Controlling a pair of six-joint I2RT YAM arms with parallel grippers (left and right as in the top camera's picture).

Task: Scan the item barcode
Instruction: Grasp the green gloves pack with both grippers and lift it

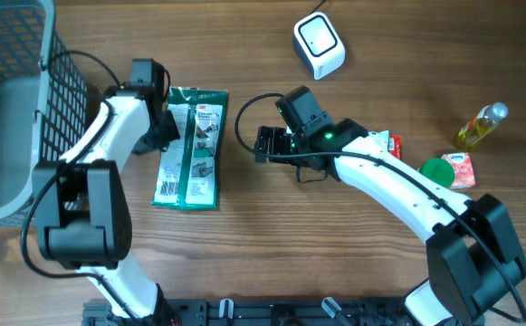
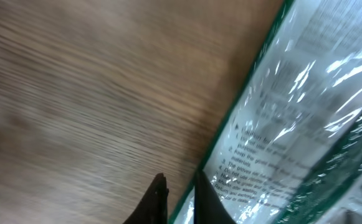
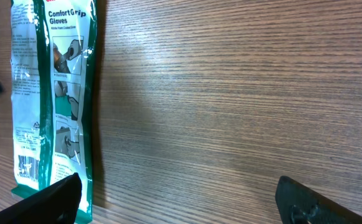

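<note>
The left tool (image 2: 181, 186) is closed narrow. In the left wrist view its dark tips appear to pinch the left edge of the green-and-clear plastic packet of gloves (image 1: 190, 148). The right tool (image 3: 177, 186) stands wide with nothing in it, hovering over bare bench (image 1: 353, 254) just to the right of the packet.

The packet lies flat on the bench, left of centre, its long side running near to far. The white rounded box scanner (image 1: 319, 43) sits well apart from it, at the far side and right of centre.

As I judge it, only the grasp is in place. The lift, the carry to the scanner and the turning of the code toward its face are all left to do.

The packet is a thin, glossy sleeve with green borders and a clear, crinkled front that throws bright glare. Black print reads "Comfort Grip Gloves" at its far end, with small pictures down the right half. A white patch with what looks like the barcode (image 3: 25, 165) sits near its near end, facing up. Held by one edge, the film will likely sag and flex.
</note>
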